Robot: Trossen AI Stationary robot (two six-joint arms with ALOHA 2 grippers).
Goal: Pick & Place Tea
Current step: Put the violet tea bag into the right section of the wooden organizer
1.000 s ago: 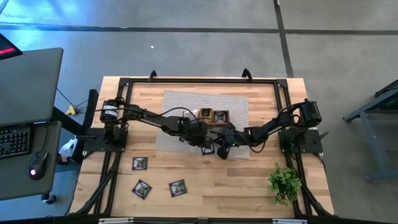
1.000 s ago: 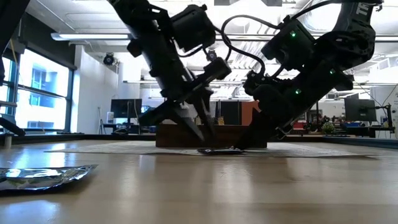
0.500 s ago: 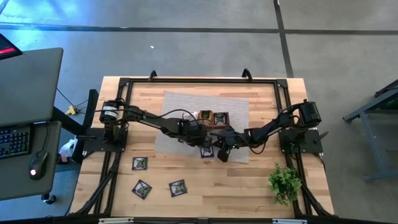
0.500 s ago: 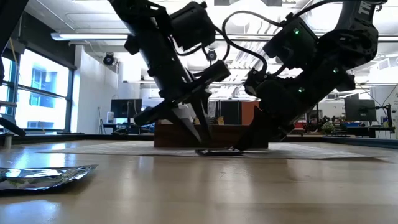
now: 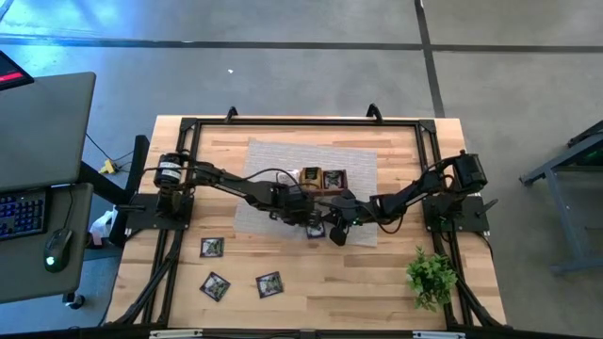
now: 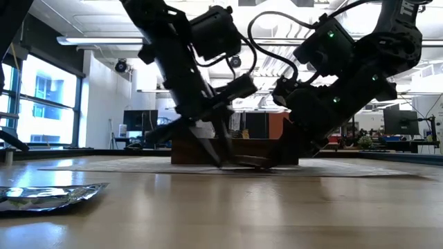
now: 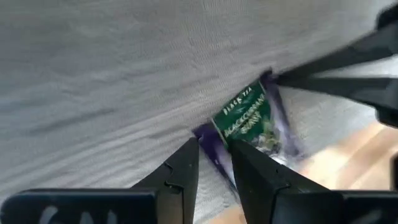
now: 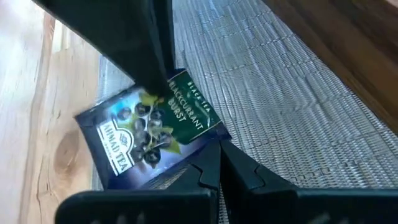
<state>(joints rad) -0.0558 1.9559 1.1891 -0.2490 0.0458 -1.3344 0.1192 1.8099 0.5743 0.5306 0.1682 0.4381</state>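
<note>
Three spare tea sachets [image 5: 213, 248] lie on the counter [image 5: 377, 282] at left. At centre, the left gripper [image 7: 214, 163] has slid in over the half second past; its fingers now straddle one edge of the purple-green sachet [image 8: 149, 134] on the grey mat [image 5: 273, 155]. The right gripper [image 8: 217, 163], fingers pressed together, pins the opposite edge. Judged: grasp not yet secured; lift to the tray [image 5: 322, 176] remains.

One tea sachet [image 5: 315, 229] lies on the mat [image 5: 273, 156] before the tray [image 5: 322, 177]; three sachets [image 5: 213, 248] lie left on bare table [image 5: 377, 282].
</note>
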